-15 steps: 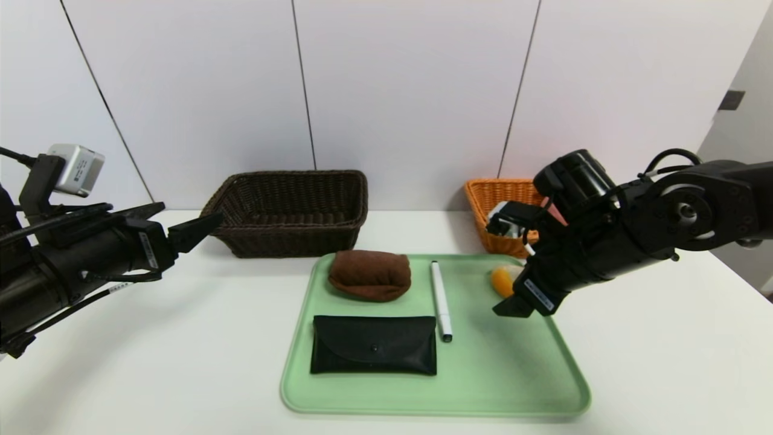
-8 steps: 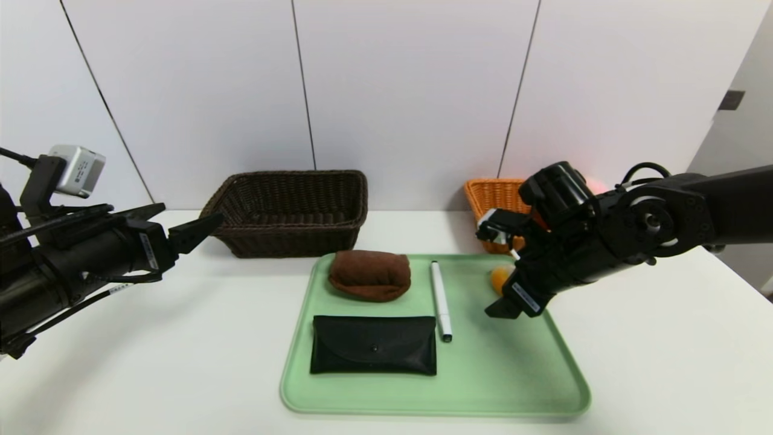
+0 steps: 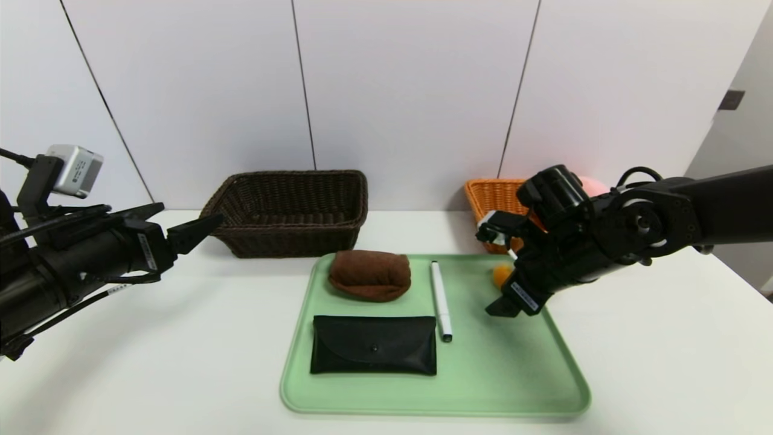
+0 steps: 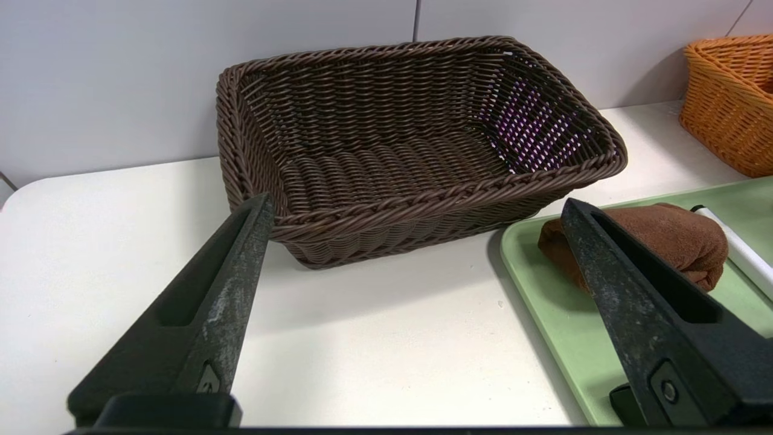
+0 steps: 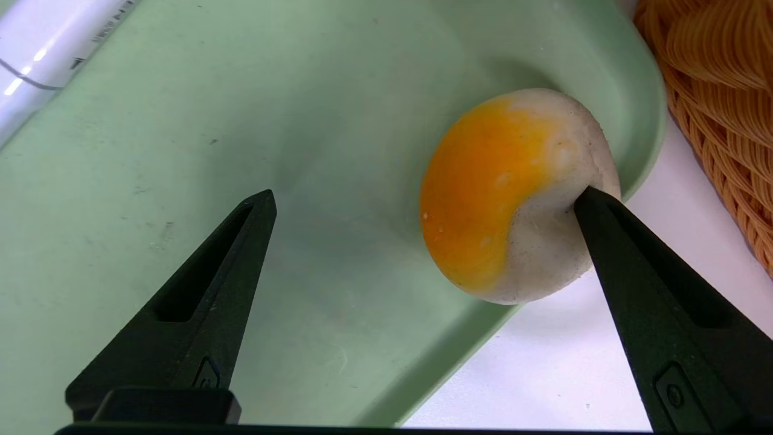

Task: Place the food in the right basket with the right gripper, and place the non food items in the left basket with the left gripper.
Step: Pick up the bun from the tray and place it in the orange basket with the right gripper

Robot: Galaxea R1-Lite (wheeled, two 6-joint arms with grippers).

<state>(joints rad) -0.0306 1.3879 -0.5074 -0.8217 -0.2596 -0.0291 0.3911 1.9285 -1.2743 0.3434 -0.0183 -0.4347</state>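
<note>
A round orange-and-white food piece (image 3: pixel 500 273) (image 5: pixel 501 193) lies at the far right edge of the green tray (image 3: pixel 507 362). My right gripper (image 3: pixel 501 299) (image 5: pixel 423 196) is open and straddles it, with one fingertip touching its white side. Also on the tray are a brown folded cloth (image 3: pixel 369 275), a white pen (image 3: pixel 441 299) and a black pouch (image 3: pixel 373 344). At the left, my open left gripper (image 3: pixel 192 217) (image 4: pixel 416 202) hovers empty beside the brown basket (image 3: pixel 296 238). The orange basket (image 3: pixel 492 199) stands behind the right arm.
Both baskets stand against the white wall at the table's back. Something pink (image 3: pixel 589 181) shows behind the right arm, near the orange basket. White tabletop surrounds the tray on every side.
My right gripper has moved left and lower over the tray's right edge, closing in around the food piece. The left arm has stayed where it was.
</note>
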